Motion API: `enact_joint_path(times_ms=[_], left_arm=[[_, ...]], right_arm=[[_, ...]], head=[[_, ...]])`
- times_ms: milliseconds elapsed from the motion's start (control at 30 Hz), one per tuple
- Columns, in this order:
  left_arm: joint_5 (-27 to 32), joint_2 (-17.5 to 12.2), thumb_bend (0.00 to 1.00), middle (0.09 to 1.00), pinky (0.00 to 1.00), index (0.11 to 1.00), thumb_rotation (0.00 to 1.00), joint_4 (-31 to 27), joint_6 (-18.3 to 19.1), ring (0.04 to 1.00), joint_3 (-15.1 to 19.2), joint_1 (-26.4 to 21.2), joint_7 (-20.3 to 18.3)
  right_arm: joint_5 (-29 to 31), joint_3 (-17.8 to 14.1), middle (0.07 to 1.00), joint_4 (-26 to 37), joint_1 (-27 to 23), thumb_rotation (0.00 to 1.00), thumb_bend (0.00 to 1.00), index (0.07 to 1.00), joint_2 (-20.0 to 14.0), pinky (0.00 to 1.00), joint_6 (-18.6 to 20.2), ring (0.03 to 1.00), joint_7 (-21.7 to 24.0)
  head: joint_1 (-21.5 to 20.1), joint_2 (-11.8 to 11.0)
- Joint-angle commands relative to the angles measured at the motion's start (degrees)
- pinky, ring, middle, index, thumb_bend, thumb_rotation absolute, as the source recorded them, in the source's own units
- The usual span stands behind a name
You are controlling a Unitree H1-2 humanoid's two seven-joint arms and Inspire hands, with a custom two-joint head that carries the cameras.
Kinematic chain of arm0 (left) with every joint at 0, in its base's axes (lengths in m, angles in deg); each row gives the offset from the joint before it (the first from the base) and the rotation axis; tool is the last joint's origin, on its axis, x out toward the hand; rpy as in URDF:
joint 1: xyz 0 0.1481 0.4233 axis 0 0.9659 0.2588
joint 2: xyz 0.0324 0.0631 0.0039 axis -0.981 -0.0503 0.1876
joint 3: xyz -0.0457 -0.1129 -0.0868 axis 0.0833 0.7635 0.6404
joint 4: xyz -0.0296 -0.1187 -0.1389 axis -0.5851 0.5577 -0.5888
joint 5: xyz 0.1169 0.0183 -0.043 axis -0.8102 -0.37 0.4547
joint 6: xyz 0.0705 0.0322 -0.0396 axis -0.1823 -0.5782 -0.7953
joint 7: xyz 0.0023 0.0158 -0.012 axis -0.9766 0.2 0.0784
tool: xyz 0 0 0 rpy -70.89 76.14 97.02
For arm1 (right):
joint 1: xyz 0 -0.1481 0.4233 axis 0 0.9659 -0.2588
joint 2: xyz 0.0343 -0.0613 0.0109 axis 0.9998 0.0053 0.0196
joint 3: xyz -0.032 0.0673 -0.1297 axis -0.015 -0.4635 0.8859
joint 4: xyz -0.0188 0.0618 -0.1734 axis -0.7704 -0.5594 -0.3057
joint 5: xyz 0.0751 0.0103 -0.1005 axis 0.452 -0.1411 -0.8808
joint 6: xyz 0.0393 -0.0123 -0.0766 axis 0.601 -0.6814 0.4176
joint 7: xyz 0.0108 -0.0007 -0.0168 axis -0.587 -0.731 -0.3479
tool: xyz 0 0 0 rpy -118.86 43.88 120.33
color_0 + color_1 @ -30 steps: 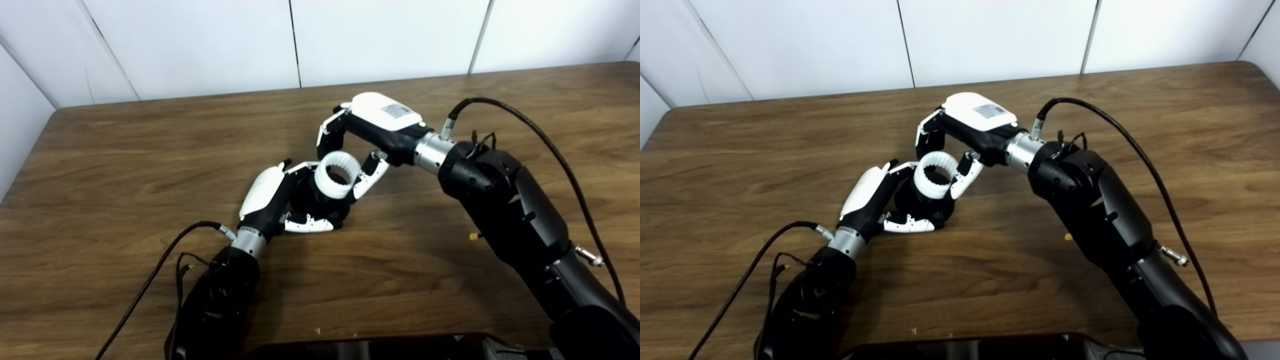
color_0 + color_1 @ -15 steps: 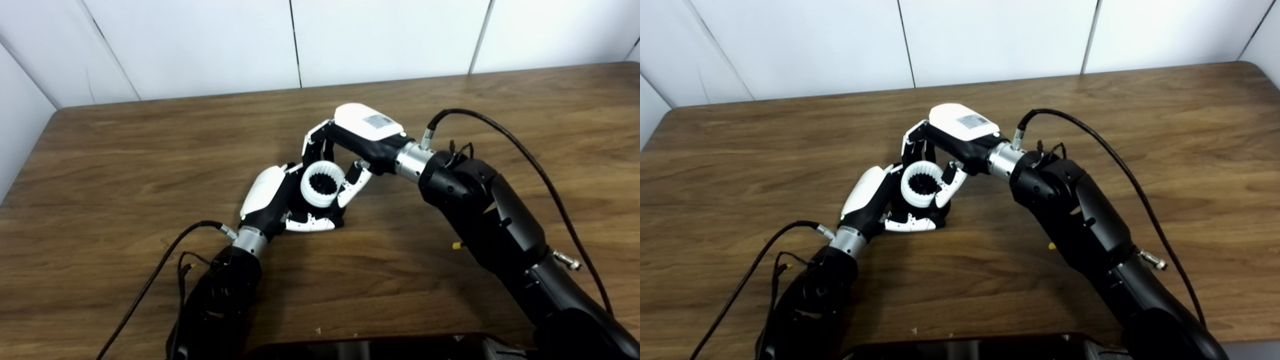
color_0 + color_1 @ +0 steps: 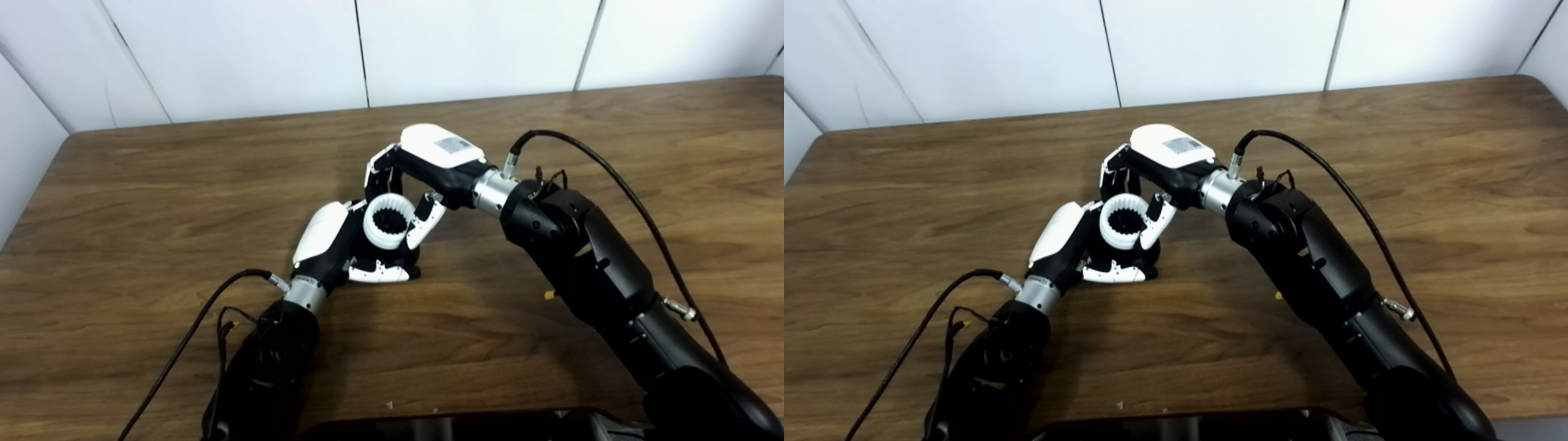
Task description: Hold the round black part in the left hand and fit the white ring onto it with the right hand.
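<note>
The left hand (image 3: 334, 236) rests low on the wooden table (image 3: 153, 202) with its fingers curled around the round black part (image 3: 392, 254), which it holds in its palm. Directly on top of this part, just beside the left hand's fingers, sits the white ring (image 3: 386, 220), with black showing through its opening. The right hand (image 3: 422, 168) arches above the ring and grips it, fingers (image 3: 376, 177) on the far side and thumb on the near side.

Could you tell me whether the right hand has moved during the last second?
Yes. The right hand carried the white ring leftward and down, toward the left hand.
</note>
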Motion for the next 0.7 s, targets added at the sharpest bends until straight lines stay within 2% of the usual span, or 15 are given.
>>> enact_joint_path(times_ms=[0, 367, 533, 667], left_arm=[[-0.6, 0.1, 0.98, 0.785, 0.94, 0.794, 0.31, -1.0, -0.3, 0.806, -0.8, -1.6, -0.7], [-0.2, -0.4, 0.98, 0.778, 0.94, 0.805, 0.32, -1.1, -0.1, 0.795, -0.4, -1.9, -1.0], [-0.7, -0.5, 1.00, 0.787, 0.92, 0.813, 0.36, -1.1, 0.8, 0.800, 0.0, -2.1, -0.8], [0.0, -0.5, 0.98, 0.788, 0.94, 0.795, 0.33, -1.4, 1.9, 0.816, 0.8, -2.0, -1.1]], right_arm=[[-0.2, 0.8, 0.464, -0.4, -2.2, 0.00, 0.53, 0.519, 1.3, 0.84, -1.2, 0.537, -0.9], [0.1, 1.0, 0.466, -1.0, -2.6, 0.00, 0.53, 0.517, 1.0, 0.85, -1.3, 0.523, -1.0], [0.3, 1.1, 0.466, -1.2, -2.7, 0.00, 0.53, 0.517, 0.8, 0.83, -1.7, 0.521, -1.4], [0.4, 1.1, 0.462, -0.9, -2.6, 0.00, 0.53, 0.521, 0.6, 0.83, -1.5, 0.517, -1.2]], head=[[0.0, 0.2], [0.1, 0.2], [0.0, 0.2], [0.1, 0.3]])
